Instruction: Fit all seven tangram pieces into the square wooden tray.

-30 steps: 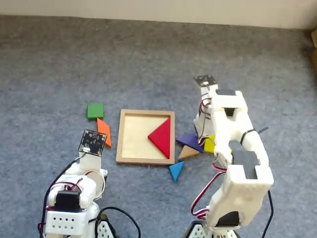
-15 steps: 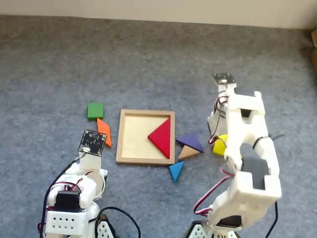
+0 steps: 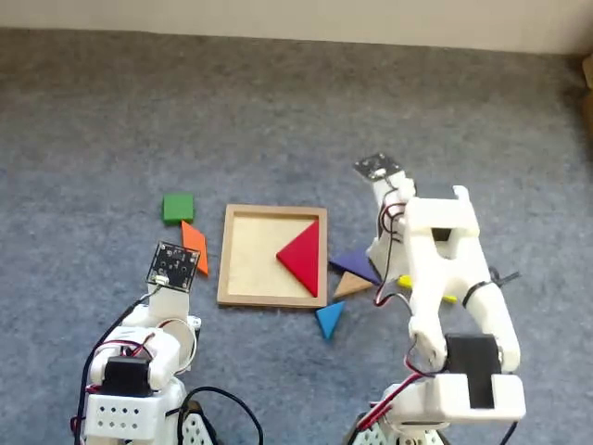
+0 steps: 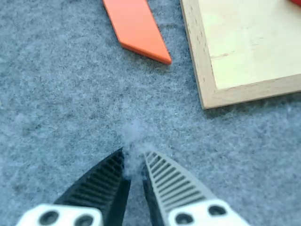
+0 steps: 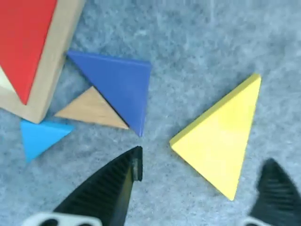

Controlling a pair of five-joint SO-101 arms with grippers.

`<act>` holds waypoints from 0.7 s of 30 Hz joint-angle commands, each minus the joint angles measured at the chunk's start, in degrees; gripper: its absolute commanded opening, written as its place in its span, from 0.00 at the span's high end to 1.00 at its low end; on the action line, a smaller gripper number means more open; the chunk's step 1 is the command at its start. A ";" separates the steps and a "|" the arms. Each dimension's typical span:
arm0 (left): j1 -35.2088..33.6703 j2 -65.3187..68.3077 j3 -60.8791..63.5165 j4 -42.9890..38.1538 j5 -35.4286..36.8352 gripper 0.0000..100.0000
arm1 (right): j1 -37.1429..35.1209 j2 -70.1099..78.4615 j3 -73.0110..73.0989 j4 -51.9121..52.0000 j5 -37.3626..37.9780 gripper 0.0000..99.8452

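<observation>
right wrist view, risk noted: the yellow triangle (image 5: pixel 221 136) lies flat on the carpet (image 5: pixel 211 37), outside the wooden tray (image 5: pixel 47 80). a thin piece on soft pile may skid or tip if the jaws close off-centre, and one fingertip could nudge the dark blue triangle (image 5: pixel 117 84). right gripper (image 5: pixel 203 175) hangs low, jaws spread wide astride the yellow piece. left gripper (image 4: pixel 134 162) sits nearly closed, empty, near the orange parallelogram (image 4: pixel 136 28).

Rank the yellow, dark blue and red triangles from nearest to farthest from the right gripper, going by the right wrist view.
1. yellow triangle, framed by the open right gripper.
2. dark blue triangle, outside the tray.
3. red triangle, inside the tray.
</observation>
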 commanded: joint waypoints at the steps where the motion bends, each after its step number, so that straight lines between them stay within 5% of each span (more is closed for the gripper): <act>1: -0.48 -2.86 1.10 0.35 -0.44 0.99 | -0.75 1.63 -0.40 0.57 1.67 0.54; 21: -0.48 -2.86 1.10 0.35 -0.44 0.99 | 4.44 11.65 -0.13 -8.13 3.96 0.56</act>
